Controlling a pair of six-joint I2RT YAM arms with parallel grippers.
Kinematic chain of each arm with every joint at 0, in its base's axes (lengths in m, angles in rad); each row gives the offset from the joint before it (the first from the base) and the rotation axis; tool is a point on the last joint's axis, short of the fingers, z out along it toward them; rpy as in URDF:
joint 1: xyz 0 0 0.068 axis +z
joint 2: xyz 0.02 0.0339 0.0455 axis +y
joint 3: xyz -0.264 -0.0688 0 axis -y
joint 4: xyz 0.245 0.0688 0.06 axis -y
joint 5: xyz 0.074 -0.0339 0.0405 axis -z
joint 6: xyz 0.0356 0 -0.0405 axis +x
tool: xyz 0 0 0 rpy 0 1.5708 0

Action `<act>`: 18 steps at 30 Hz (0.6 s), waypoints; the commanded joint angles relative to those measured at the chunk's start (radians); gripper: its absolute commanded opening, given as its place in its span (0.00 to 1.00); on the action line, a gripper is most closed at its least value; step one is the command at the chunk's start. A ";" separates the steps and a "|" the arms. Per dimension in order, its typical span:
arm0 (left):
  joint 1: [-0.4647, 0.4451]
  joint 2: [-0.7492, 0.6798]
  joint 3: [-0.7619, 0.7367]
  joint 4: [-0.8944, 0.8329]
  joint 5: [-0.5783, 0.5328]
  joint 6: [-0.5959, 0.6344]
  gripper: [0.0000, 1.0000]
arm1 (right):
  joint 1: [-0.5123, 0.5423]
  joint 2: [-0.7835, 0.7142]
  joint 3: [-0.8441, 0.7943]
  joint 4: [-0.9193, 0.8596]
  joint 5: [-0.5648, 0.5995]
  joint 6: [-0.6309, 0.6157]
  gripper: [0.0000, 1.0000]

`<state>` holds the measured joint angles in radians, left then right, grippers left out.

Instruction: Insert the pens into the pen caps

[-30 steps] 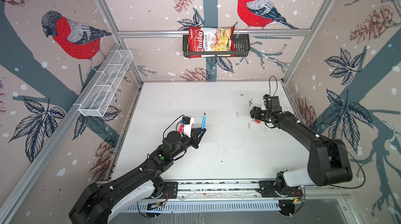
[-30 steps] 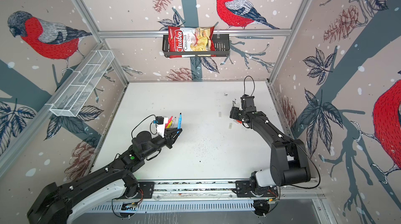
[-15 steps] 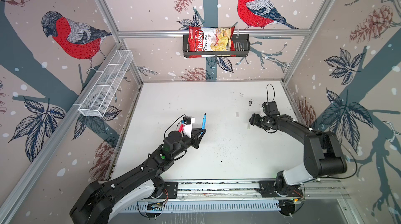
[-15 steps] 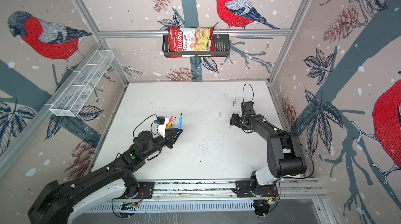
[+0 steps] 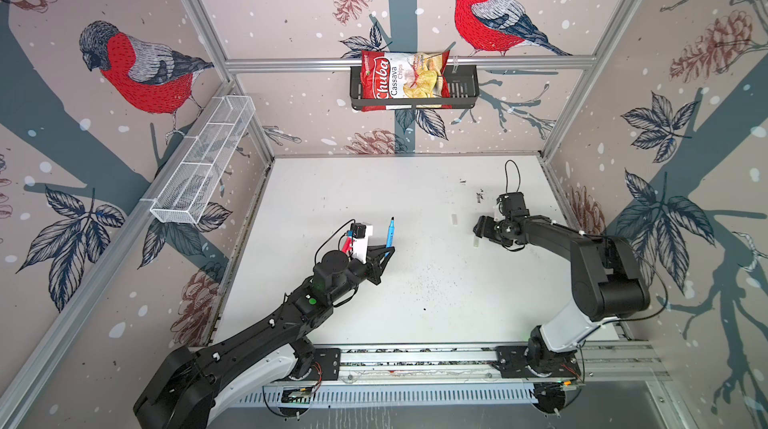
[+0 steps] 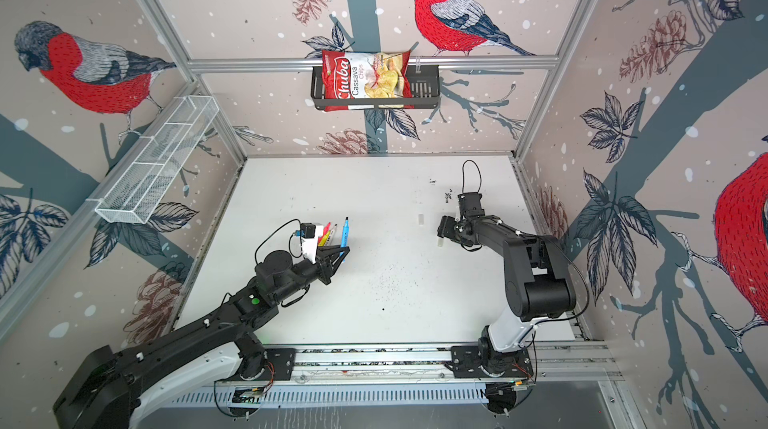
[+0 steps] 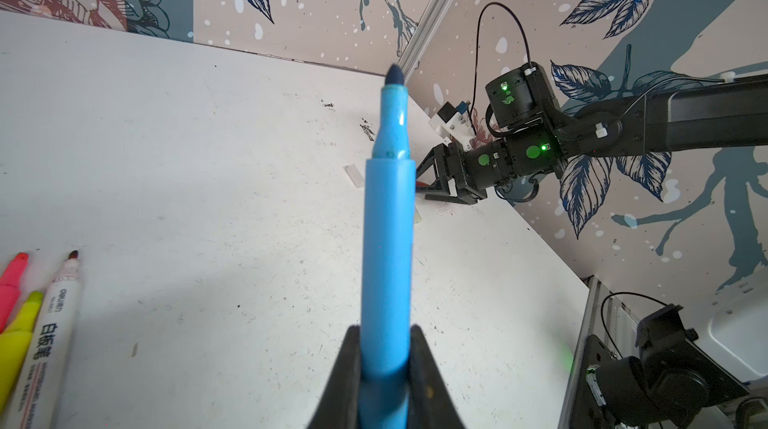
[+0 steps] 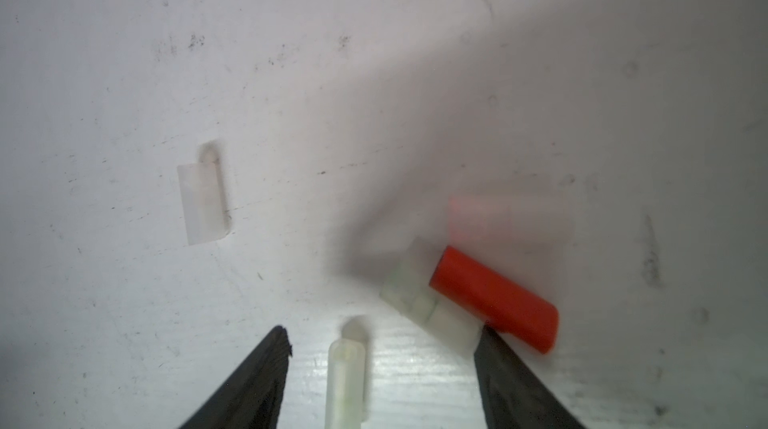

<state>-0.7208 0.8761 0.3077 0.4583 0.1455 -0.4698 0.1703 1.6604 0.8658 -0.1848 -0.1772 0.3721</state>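
**A:** The left end effector [image 7: 384,335] is clamped hard on the blue pen [image 7: 388,219], gripping it near the rear end. The dark tip is bare and points to 12 o'clock in both top views.

**B:** And the spare pens?

**A:** They're down on the bench [image 5: 415,302]: a pink pen [image 7: 12,277], a yellow pen [image 7: 20,323] and a white-barrelled marker [image 7: 52,335], bunched at about 11 o'clock of that end effector.

**B:** Over at 3 o'clock, the right end effector [image 8: 382,333] has its fingers spread wide and grips nothing. One whitish cap [image 8: 347,368] lies on the bench between the fingers, apart from both.

**A:** The red cap [image 8: 494,306] touches a second whitish cap [image 8: 424,302], and that pair is just beside one fingertip. A lone cap [image 5: 455,219] sits apart at 10 o'clock of the right end effector.
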 commanded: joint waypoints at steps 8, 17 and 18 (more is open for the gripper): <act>0.001 0.014 0.038 -0.012 -0.017 0.037 0.00 | 0.038 0.085 0.071 0.022 -0.016 -0.002 0.71; 0.001 0.007 0.047 -0.030 -0.023 0.046 0.00 | 0.094 0.196 0.217 -0.023 -0.008 -0.018 0.71; 0.001 0.005 0.048 -0.032 -0.025 0.046 0.00 | 0.099 0.205 0.231 -0.027 -0.012 -0.020 0.71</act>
<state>-0.7208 0.8864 0.3473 0.4248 0.1299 -0.4370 0.2581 1.8435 1.0687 -0.1677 -0.1864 0.3653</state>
